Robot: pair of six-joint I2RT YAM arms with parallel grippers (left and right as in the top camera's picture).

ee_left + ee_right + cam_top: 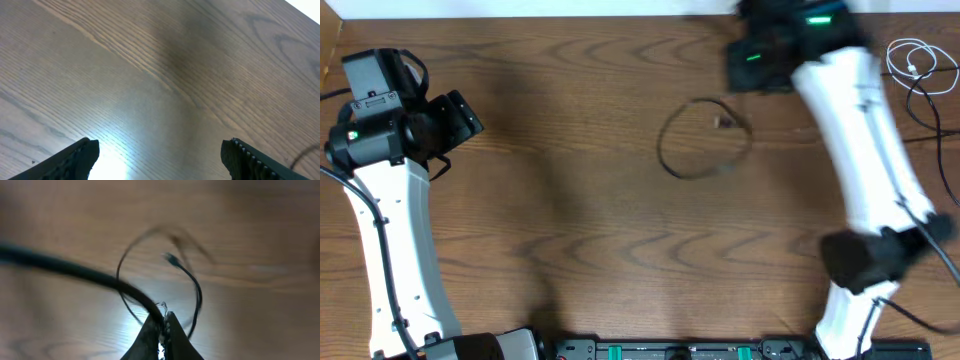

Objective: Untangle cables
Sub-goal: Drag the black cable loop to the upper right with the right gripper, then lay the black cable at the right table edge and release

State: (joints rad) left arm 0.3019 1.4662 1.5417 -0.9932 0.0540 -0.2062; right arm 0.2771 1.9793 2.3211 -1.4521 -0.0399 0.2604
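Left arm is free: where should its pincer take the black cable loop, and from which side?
Take the black cable on its left arc, coming straight down from above with the left pincer. The loop hangs open from the right pincer, and that arc is a single bare strand nearest that arm.
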